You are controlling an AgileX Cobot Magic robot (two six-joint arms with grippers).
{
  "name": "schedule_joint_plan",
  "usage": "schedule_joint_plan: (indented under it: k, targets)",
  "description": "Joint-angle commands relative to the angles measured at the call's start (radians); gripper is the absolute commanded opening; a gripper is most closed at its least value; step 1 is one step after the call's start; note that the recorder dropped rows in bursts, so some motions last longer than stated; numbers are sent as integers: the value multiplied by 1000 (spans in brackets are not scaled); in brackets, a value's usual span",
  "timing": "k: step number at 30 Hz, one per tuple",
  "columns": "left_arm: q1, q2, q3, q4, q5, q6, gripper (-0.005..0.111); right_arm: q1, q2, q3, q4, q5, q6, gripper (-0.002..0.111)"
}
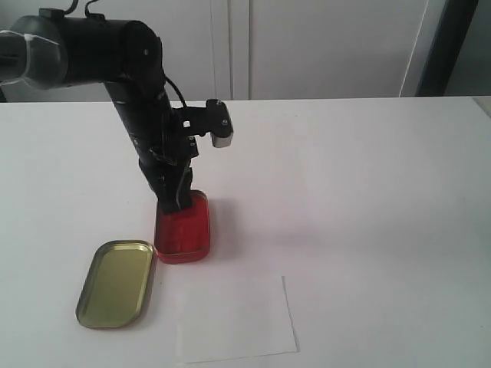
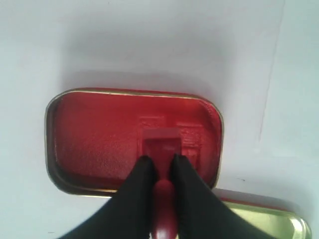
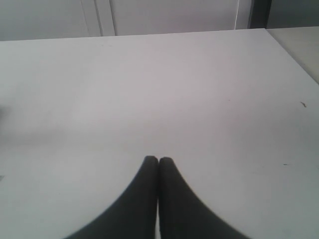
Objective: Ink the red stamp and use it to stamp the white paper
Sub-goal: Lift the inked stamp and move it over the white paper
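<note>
Red stamp point(image 2: 162, 142) is clamped by its knob in the left gripper point(image 2: 159, 167), flat base down in the air above the open red ink tin point(image 1: 184, 230), which sits left of the middle of the tabletop point(image 1: 368, 192); it is not in contact with the pad. Press straight down with the base level so the whole face takes ink, then lift vertically clear of the tin rim before carrying to the white paper point(image 1: 236, 318) at the near edge. Right gripper point(image 3: 158, 160) is pinched together on nothing and takes no part.
</note>
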Motion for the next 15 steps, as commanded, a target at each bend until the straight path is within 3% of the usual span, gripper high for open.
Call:
schedule_joint_plan:
  k: [1, 15]
  targets:
    - [-37, -50, 4, -9, 33, -29, 0, 1, -5, 1, -4, -13, 5, 0]
    - [-163, -133, 56, 15, 57, -90, 0, 1, -5, 1, -4, -11, 5, 0]
